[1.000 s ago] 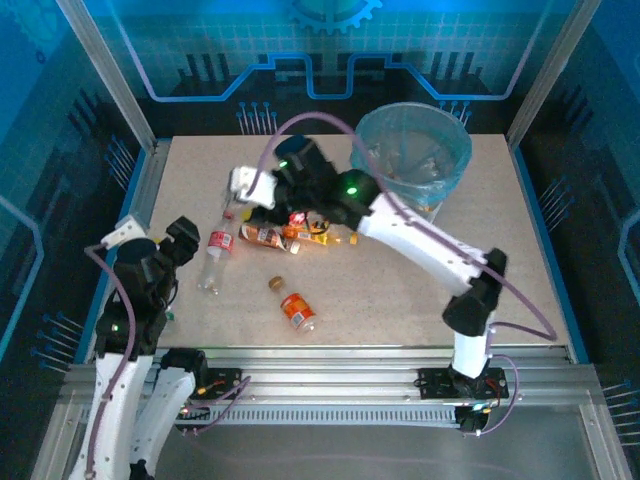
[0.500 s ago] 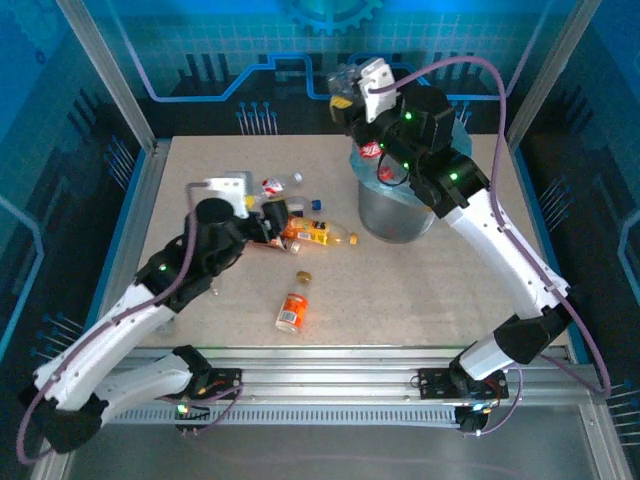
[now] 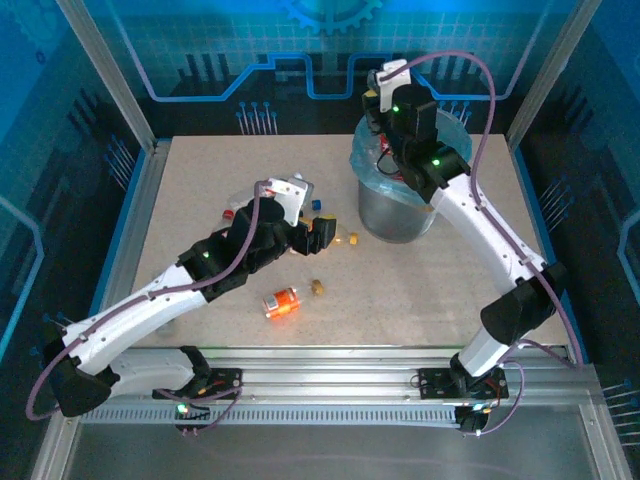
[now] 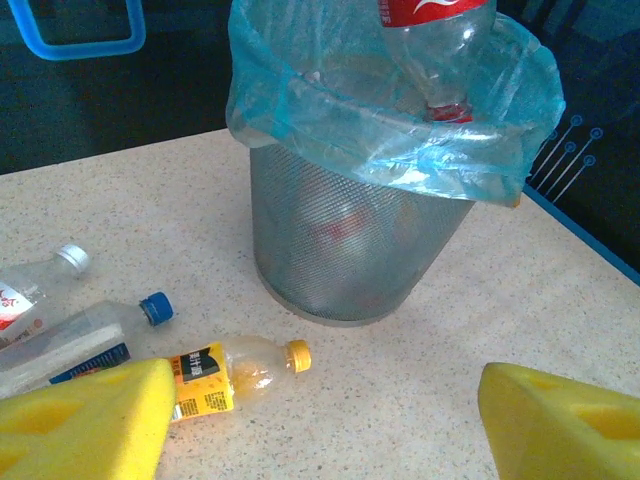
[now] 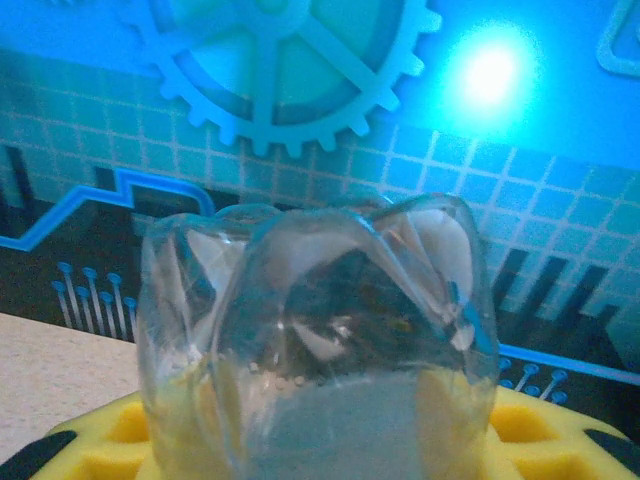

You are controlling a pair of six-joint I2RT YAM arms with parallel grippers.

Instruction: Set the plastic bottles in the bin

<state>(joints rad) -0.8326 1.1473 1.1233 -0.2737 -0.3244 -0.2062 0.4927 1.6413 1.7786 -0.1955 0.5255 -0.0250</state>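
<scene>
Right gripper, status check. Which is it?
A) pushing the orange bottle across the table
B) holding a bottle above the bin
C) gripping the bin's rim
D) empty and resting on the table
B: the right gripper is shut on a red-labelled bottle, which hangs neck-down over the open mouth of the bin.

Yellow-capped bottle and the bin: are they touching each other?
Apart. The left wrist view shows bare table between the yellow-capped bottle and the bin.
</scene>
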